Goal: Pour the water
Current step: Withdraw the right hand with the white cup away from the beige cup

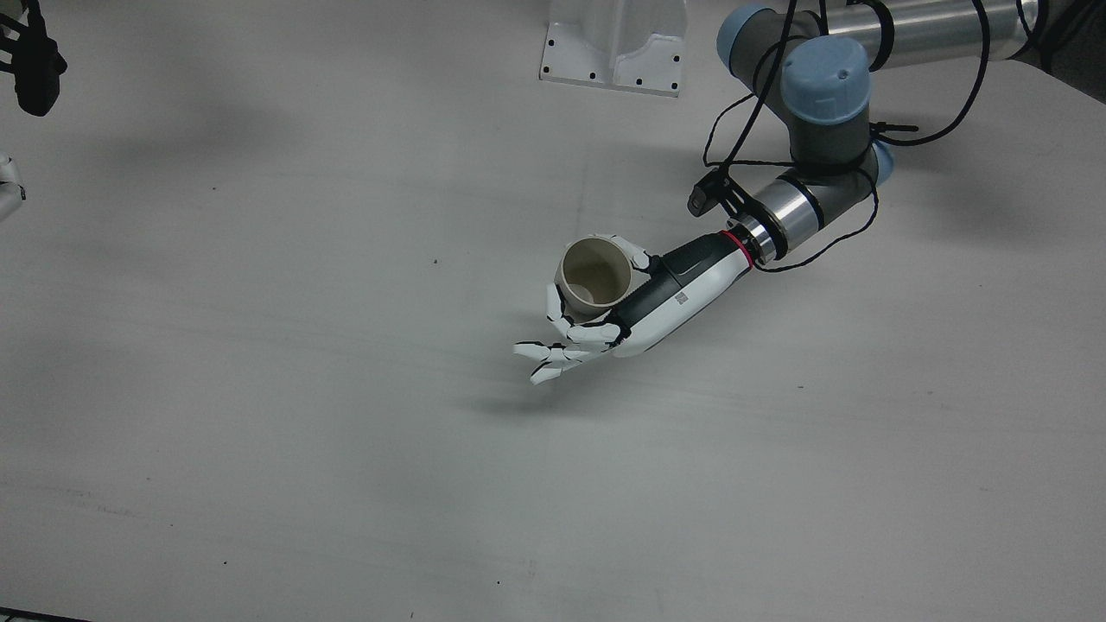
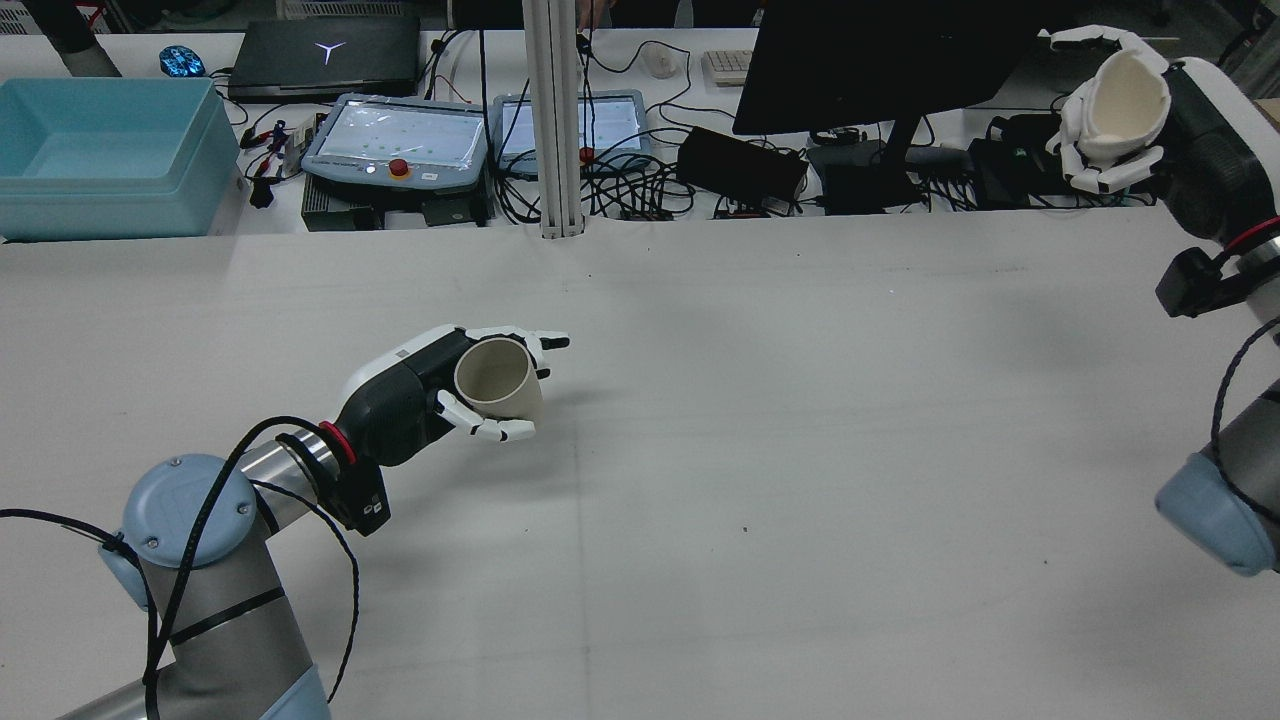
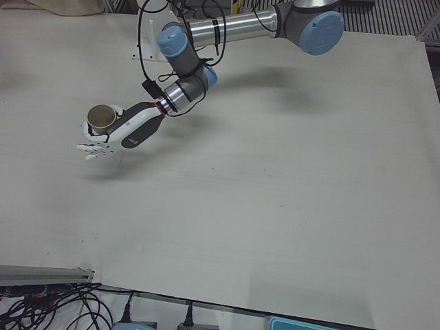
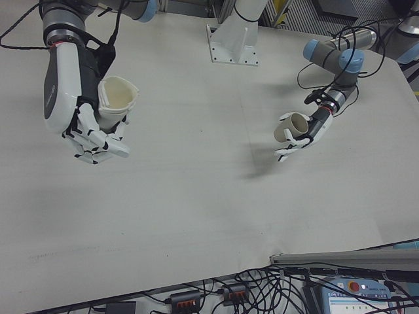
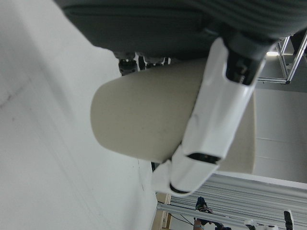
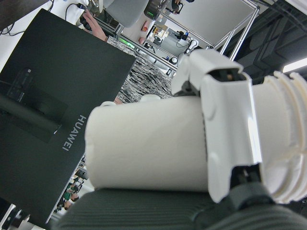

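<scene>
The left hand (image 2: 430, 395) hangs low over the table (image 2: 760, 480), fingers wrapped round a beige cup (image 2: 498, 378) held mouth-up in its palm (two fingers jut out straight past it); well apart, off at the table's far right edge, the right hand (image 2: 1150, 110) is raised high, fingers curled round a white cup (image 2: 1125, 95) held mouth-up.
</scene>
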You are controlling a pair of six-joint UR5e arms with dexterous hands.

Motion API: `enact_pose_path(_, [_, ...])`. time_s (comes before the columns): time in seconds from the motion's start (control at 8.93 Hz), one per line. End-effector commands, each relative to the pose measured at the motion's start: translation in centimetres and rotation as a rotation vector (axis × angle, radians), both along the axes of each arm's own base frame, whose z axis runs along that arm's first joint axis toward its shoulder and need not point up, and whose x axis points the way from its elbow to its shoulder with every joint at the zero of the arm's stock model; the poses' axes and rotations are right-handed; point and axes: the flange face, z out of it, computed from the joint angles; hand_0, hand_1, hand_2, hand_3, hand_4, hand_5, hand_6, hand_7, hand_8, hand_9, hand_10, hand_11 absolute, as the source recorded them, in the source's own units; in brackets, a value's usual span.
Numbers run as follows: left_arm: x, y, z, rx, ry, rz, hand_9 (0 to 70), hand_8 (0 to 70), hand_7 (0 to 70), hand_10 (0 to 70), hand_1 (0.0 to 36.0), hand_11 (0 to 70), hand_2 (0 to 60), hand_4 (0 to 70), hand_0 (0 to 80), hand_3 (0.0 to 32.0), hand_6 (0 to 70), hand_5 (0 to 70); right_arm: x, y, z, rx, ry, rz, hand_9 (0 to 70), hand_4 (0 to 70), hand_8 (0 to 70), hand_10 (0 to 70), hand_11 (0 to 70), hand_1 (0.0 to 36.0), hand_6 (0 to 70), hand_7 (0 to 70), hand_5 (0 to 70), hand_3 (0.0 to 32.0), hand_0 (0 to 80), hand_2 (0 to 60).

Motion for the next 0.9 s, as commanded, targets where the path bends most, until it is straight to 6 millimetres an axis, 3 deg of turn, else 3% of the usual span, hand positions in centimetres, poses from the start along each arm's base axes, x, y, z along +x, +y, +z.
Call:
enact_pose_path(0.0, [-5.9,-0.4,9.9,-0.038,-0.002,-0.045,6.6,11.9,17.8,11.4,36.0,20.1,60.0,66.2,80.0,0.0,21.8,70.0,6.6,0.9,9.8,0.040,-0.170,-0.044,70.0,0.6,65.6,31.9,49.5,36.0,67.5,60.5,30.7,0.0,80.0,60.0])
enact_pose_path(0.11, [-8.3,-0.3,13.7,-0.049,-0.016,-0.069,6.6,11.8,17.8,11.5,36.0,20.3,60.0,66.8,80.0,0.0,21.7,70.0,6.9,1.1,16.4,0.051,-0.257,-0.060,70.0,0.0,67.3,34.0,52.2,36.0,66.9,59.8,30.7,0.0,80.0,60.0])
enact_pose_path(0.22, [-10.0,-0.6,16.8,-0.058,-0.033,-0.091,6.7,11.7,17.9,11.8,36.0,20.6,60.0,67.1,80.0,0.0,21.5,70.0,7.0,1.1,20.7,0.071,-0.298,-0.070,70.0,2.0,70.0,36.4,55.1,36.0,70.0,64.7,31.2,0.0,80.0,60.0])
enact_pose_path(0.34, [-11.9,-2.3,19.6,-0.063,-0.033,-0.132,7.3,12.1,18.1,12.2,36.0,21.2,60.0,68.3,80.0,0.0,21.9,70.0,7.1,2.1,23.7,0.064,-0.298,-0.073,70.0,5.7,70.0,36.9,55.6,36.0,70.0,70.0,31.5,0.0,80.0,60.0])
enact_pose_path(0.56, [-15.4,-5.4,24.6,-0.067,-0.064,-0.162,8.3,12.7,19.2,12.9,36.0,22.2,60.0,69.7,80.0,0.0,23.0,70.0,7.3,3.0,28.0,0.051,-0.296,-0.073,70.0,10.2,70.0,39.4,58.8,36.0,70.0,70.0,32.6,0.0,80.0,60.0])
enact_pose_path(0.78, [-18.9,-5.2,29.6,-0.084,-0.091,-0.196,8.4,12.9,19.2,13.1,36.0,22.5,60.0,70.0,80.0,0.0,23.2,70.0,7.0,3.2,33.7,0.026,-0.324,-0.081,70.0,12.0,70.0,43.9,65.1,36.0,70.0,70.0,33.3,0.0,80.0,60.0])
